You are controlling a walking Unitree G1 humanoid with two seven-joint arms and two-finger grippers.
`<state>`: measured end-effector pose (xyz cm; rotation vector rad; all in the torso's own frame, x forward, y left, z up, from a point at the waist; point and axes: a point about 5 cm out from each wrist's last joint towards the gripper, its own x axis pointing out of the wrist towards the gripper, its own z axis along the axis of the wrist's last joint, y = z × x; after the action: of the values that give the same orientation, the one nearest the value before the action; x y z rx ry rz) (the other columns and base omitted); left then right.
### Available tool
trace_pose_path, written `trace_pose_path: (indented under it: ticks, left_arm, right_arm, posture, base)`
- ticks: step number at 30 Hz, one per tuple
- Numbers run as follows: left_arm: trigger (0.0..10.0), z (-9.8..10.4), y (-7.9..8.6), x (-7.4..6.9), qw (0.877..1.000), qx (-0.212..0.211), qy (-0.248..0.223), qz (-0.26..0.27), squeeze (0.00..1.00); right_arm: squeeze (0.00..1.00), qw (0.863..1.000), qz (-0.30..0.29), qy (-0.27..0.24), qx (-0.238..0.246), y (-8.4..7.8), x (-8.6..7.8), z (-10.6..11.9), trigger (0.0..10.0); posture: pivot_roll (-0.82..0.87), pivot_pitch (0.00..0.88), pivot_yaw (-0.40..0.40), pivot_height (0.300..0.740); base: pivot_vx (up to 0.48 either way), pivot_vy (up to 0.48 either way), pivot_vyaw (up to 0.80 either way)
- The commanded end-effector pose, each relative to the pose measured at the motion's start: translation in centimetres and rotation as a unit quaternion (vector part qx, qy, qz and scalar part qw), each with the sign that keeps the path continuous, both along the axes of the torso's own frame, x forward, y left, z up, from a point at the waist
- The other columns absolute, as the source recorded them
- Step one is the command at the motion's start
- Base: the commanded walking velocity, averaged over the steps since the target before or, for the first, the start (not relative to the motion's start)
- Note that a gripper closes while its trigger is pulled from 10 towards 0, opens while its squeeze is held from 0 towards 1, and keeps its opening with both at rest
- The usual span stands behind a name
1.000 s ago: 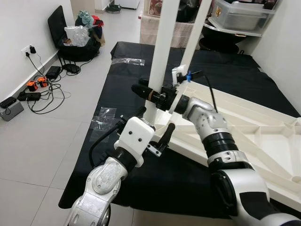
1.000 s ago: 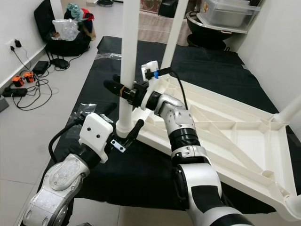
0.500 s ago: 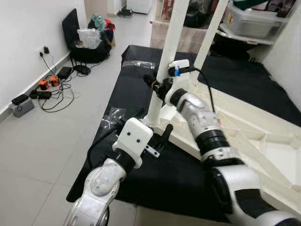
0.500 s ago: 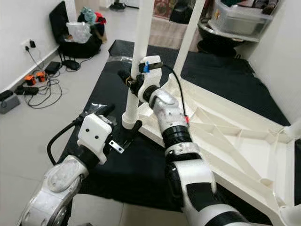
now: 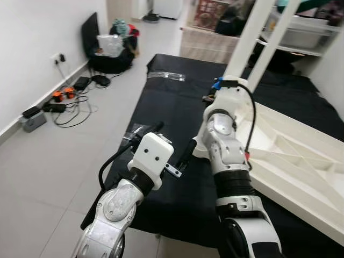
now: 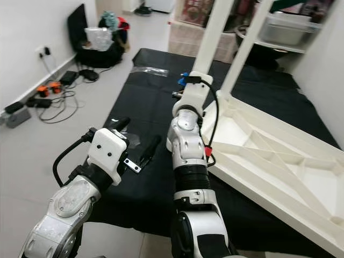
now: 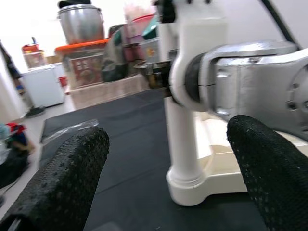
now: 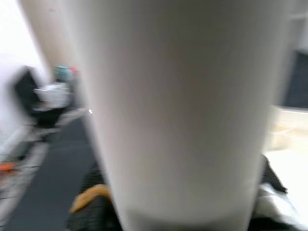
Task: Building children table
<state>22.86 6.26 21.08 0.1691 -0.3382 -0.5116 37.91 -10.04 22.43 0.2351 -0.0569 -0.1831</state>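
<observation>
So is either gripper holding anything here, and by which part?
The right gripper grips the white table leg partway up its shaft. The left gripper is open, holding nothing, near the leg's base.

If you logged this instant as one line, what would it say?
stage: table leg assembly | right gripper: around white leg | left gripper: open, near leg base | tabletop: upside down on black mat

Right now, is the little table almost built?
Partly. The white tabletop lies upside down on the black mat with two legs standing up. The right gripper is around the near leg. The left gripper waits open beside its base. The other corners aren't visible.
</observation>
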Motion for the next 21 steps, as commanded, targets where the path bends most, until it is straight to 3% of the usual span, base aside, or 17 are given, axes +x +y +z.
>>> trace_pose_path:
  ticks: [1, 5, 6, 7, 8, 10, 11, 12, 13, 15, 17, 19, 20, 21]
  left_arm:
    - [10.0, -0.2, -0.1, 0.1, 1.0, 0.001, 0.003, -0.001, 0.0]
    - [10.0, -0.2, -0.1, 0.1, 1.0, 0.001, 0.003, -0.001, 0.0]
    - [10.0, -0.2, -0.1, 0.1, 1.0, 0.0, 0.003, -0.001, 0.0]
    - [10.0, -0.2, -0.1, 0.1, 1.0, 0.0, 0.003, -0.001, 0.0]
    - [10.0, -0.1, -0.1, 0.1, 1.0, 0.0, 0.003, -0.001, 0.0]
    - [10.0, -0.1, -0.2, 0.2, 1.0, -0.002, 0.003, 0.0, 0.0]
    - [10.0, -0.1, -0.2, 0.2, 1.0, -0.003, 0.003, 0.0, 0.0]
    - [10.0, -0.1, -0.2, 0.2, 1.0, -0.003, 0.003, 0.0, 0.0]
    - [10.0, -0.1, -0.2, 0.2, 1.0, -0.003, 0.003, 0.0, 0.0]
    - [10.0, -0.1, -0.2, 0.3, 1.0, -0.004, 0.003, 0.0, 0.0]
    - [10.0, -0.1, -0.2, 0.3, 1.0, -0.004, 0.003, 0.0, 0.0]
    - [10.0, -0.1, -0.2, 0.3, 1.0, -0.005, 0.002, 0.0, 0.0]
    - [10.0, -0.1, -0.2, 0.3, 1.0, -0.005, 0.002, 0.0, 0.0]
    - [10.0, -0.1, -0.2, 0.3, 1.0, -0.005, 0.002, 0.0, 0.0]
  right_arm:
    - [1.0, 0.998, 0.041, -0.019, 0.032, 1.0, 0.1, 0.5, 10.0]
    - [1.0, 0.998, 0.051, -0.025, 0.031, 1.2, 0.0, 0.9, 10.0]
    - [0.94, 0.997, 0.067, -0.037, 0.024, 1.2, 0.0, 1.4, 10.0]
    - [0.94, 0.997, 0.067, -0.037, 0.024, 1.2, 0.0, 1.4, 10.0]
    - [0.0, 0.994, 0.092, -0.051, 0.019, 1.1, 0.0, 2.1, 10.0]
    - [0.0, 0.983, 0.174, -0.059, 0.01, 0.7, 0.7, 2.6, 10.0]
    - [0.0, 0.965, 0.253, -0.059, 0.024, 0.8, 0.9, 2.6, 10.0]
    - [0.0, 0.965, 0.253, -0.059, 0.024, 0.8, 0.9, 2.6, 10.0]
    - [0.0, 0.941, 0.33, -0.07, 0.038, 0.9, 0.8, 2.6, 10.0]
    - [0.0, 0.875, 0.471, -0.102, 0.046, 1.1, -0.2, 2.6, 10.0]
    - [0.0, 0.875, 0.471, -0.102, 0.046, 1.1, -0.2, 2.6, 10.0]
    - [0.0, 0.829, 0.545, -0.121, 0.034, 1.2, -0.9, 2.5, 10.0]
    - [0.0, 0.814, 0.567, -0.122, 0.029, 1.4, -0.9, 2.4, 10.0]
    - [0.0, 0.814, 0.567, -0.122, 0.029, 1.4, -0.9, 2.4, 10.0]
  posture:
    - [0.08, 0.055, -0.103, 0.74]
    - [0.08, 0.055, -0.102, 0.74]
    - [0.08, 0.055, -0.106, 0.74]
    - [0.08, 0.055, -0.106, 0.74]
    - [0.08, 0.056, -0.112, 0.74]
    - [0.08, 0.055, -0.111, 0.74]
    - [0.08, 0.056, -0.112, 0.74]
    - [0.08, 0.056, -0.112, 0.74]
    - [0.08, 0.056, -0.111, 0.74]
    - [0.07, 0.058, -0.109, 0.74]
    - [0.07, 0.058, -0.109, 0.74]
    - [0.08, 0.057, -0.113, 0.74]
    - [0.08, 0.059, -0.113, 0.74]
    - [0.08, 0.059, -0.113, 0.74]
  base:
    - [0.0, 0.0, 0.0]
    - [0.0, 0.0, 0.0]
    - [0.0, 0.0, 0.0]
    - [0.0, 0.0, 0.0]
    - [0.0, 0.0, 0.0]
    - [0.0, 0.0, 0.0]
    - [0.0, 0.0, 0.0]
    - [0.0, 0.0, 0.0]
    - [0.0, 0.0, 0.0]
    - [0.0, 0.0, 0.0]
    - [0.0, 0.0, 0.0]
    - [0.0, 0.0, 0.0]
    - [0.0, 0.0, 0.0]
    - [0.0, 0.0, 0.0]
